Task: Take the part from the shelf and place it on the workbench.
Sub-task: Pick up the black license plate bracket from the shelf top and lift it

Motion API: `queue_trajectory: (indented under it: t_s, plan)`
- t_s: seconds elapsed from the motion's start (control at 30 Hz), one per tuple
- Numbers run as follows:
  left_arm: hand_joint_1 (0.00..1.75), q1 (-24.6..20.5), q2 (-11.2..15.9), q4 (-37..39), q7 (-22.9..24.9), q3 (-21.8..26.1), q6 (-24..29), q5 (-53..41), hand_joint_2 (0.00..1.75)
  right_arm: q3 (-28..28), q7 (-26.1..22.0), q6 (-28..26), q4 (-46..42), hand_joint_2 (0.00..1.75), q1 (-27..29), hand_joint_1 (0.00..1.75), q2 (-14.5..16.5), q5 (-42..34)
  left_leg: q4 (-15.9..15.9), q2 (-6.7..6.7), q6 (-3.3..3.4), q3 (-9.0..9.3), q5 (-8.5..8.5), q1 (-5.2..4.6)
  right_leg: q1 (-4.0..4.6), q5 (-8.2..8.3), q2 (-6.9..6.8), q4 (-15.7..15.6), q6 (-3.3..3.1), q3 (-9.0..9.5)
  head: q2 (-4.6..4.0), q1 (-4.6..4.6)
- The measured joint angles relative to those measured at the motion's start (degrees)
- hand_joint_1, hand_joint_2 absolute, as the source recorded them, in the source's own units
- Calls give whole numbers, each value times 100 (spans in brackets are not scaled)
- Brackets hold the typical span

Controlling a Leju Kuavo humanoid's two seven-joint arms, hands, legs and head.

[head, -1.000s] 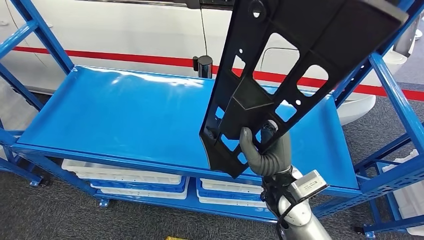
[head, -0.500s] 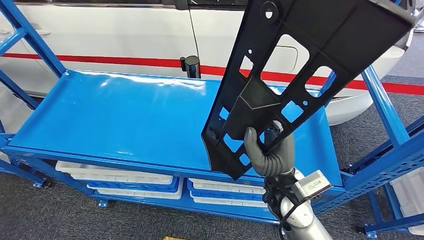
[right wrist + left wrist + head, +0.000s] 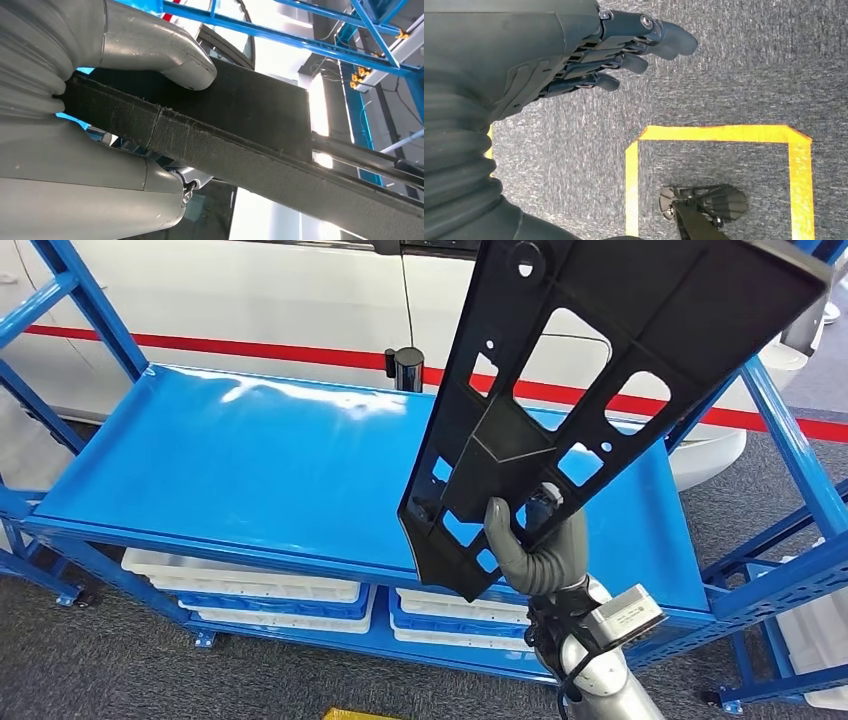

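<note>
Fingers (image 3: 505, 530) of right hand (image 3: 535, 545) grip a black, cutout-pierced part (image 3: 600, 360).

Long black perforated part (image 3: 590, 390), tilted, above blue shelf (image 3: 250, 470)

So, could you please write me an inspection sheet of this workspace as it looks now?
Surface: blue shelf top bare and glossy.
Job's things: black part, a long flat panel with cut-outs, held tilted above the shelf's right end.
Clutter: white trays on the lower level.
Hands: right hand grips the part's lower end; left hand holds nothing, fingers extended over the floor.
Cables: black cable at the right wrist.
Surroundings: white car with red stripe behind the shelf; grey carpet with yellow tape.
</note>
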Motion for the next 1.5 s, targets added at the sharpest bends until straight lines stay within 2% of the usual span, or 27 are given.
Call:
queue_trajectory:
  t_s: [0.07,0.1,0.17,0.23,0.27,0.33,0.4,0.47,0.53,0.57,0.6,0.63,0.73,0.8,0.87,0.93,0.97,1.03,1.1,1.13,1.17,1.2,1.27,1.3,1.37,1.43,1.5]
  plan:
    - [0,3,-3,0,-2,0,-9,1,175,-6,1,8,-2,175,3,175,-1,1,2,4,33,-55,30,-19,5,-223,0,616,0,-267,0,-2]
    - [0,5,-4,0,-2,0,-11,2,175,-8,1,11,-2,175,5,175,-2,2,2,4,40,-75,46,-26,9,-211,0,615,25,-243,0,-1]
    - [0,6,-5,0,-2,0,-12,1,175,-10,2,13,-2,175,1,175,-2,3,2,0,32,-92,75,-32,26,20,-2,-48,81,160,0,-1]
    - [0,4,-8,-1,-4,0,-12,0,175,-10,4,14,-4,175,-16,175,0,3,3,-4,-3,-96,103,-42,65,252,-14,-854,66,605,0,-4]
    - [0,3,-9,-1,-5,0,-13,0,175,-12,8,14,-6,175,-26,175,1,2,3,-3,-29,-99,118,-47,88,314,-19,-1061,37,712,0,-4]
    - [0,3,-11,0,-6,0,-14,0,175,-18,29,14,-10,175,-36,175,2,-6,-11,2,-93,-101,155,-46,120,365,-20,-1126,-21,717,0,-9]
    - [0,4,-5,0,-6,0,-14,0,175,-25,54,19,-10,175,-51,175,4,-19,19,3,-156,-127,137,-36,81,427,-25,-1148,-86,722,0,-13]
    - [0,6,2,0,-6,-1,-15,-2,175,-28,67,25,-9,175,-70,175,14,-32,375,8,-207,-263,-153,-24,27,495,-37,-1177,-154,726,0,-24]
    - [0,8,3,0,-5,-2,-16,-5,175,-31,73,28,-5,175,-77,175,20,-42,1103,15,-255,-518,-605,-7,23,526,-50,-1172,-181,689,0,-34]
    - [0,9,3,0,-5,-2,-17,-7,175,-34,74,28,-1,175,-77,175,20,-45,1417,17,-277,-616,-750,0,24,538,-54,-1167,-181,670,0,-33]
    - [0,10,4,0,-4,-2,-19,-7,175,-36,77,28,4,175,-76,175,20,-45,1567,20,-296,-638,-793,9,21,548,-55,-1161,-175,652,0,-34]
    - [0,11,7,0,-4,-2,-25,-7,175,-38,81,27,9,175,-76,175,21,-43,1502,23,-310,-556,-732,24,15,558,-55,-1152,-168,638,0,-35]
    - [0,5,9,0,-4,-2,-44,-7,175,-51,95,-32,17,175,-78,175,31,36,476,13,-354,65,-325,77,5,559,-52,-1075,-123,591,0,-42]
    - [0,-4,-3,0,-4,-2,-47,-7,175,-63,97,-111,18,175,-81,175,52,150,118,-14,-312,212,-241,68,31,574,-48,-1025,-44,522,0,-45]
    - [0,-6,-8,0,-4,-2,-46,-7,175,-68,99,-160,18,175,-81,175,65,238,115,-27,-210,146,-194,28,35,625,-44,-1036,46,470,0,-35]
    - [0,-6,-6,0,-5,-1,-43,-5,175,-74,101,-180,18,175,-81,175,66,266,96,-18,-97,86,-121,11,13,575,-41,-970,91,384,0,-30]
    - [0,-9,-4,0,-5,0,-39,-5,175,-81,102,-187,18,175,-82,175,67,265,86,-13,-38,47,-82,10,6,456,-39,-808,81,293,0,-22]
    - [0,-15,-1,0,-5,0,-34,-4,175,-100,121,-196,19,175,-81,175,72,226,80,-6,51,-54,-10,-1,6,70,-38,-160,28,14,0,-4]
    - [0,-14,-3,0,-4,0,-32,-3,175,-111,163,-199,27,175,-73,175,76,152,81,0,84,-165,64,-24,12,-233,-38,517,13,-217,0,1]
    - [0,-13,-3,0,-3,0,-31,-2,175,-112,184,-202,33,175,-68,175,81,121,82,4,87,-218,104,-35,18,-272,-38,612,31,-203,0,1]
    - [0,-13,-3,0,-2,0,-30,-1,175,-113,195,-207,39,175,-65,175,92,99,82,6,84,-266,144,-44,28,-227,-38,476,57,-66,0,0]
    - [0,-13,-4,0,-1,0,-30,0,175,-113,198,-214,44,175,-64,175,109,87,82,5,77,-309,185,-50,45,-128,-38,127,77,188,0,1]
    - [0,-16,-13,-2,0,0,-30,-1,175,-112,176,-226,44,175,-63,175,147,89,78,3,43,-364,265,-57,101,38,-44,-725,54,776,0,-5]
    - [0,-17,-17,-3,0,0,-30,-2,175,-110,153,-228,41,175,-60,175,161,97,72,3,14,-376,304,-58,129,88,-46,-997,28,946,0,-3]
    - [0,-16,-19,-4,1,0,-31,-6,175,-109,86,-230,37,175,-41,175,168,140,39,7,-63,-377,384,-51,167,143,-44,-1128,-25,983,0,5]
    - [0,-12,-15,-3,1,0,-32,-11,175,-110,6,-247,32,175,-18,175,170,203,20,9,-140,-393,413,-48,134,234,-43,-1190,-101,936,0,15]
    - [0,-5,-9,-1,2,-1,-32,-16,175,-109,-51,-267,29,175,3,175,185,243,280,11,-194,-495,108,-46,73,361,-47,-1246,-193,902,0,6]
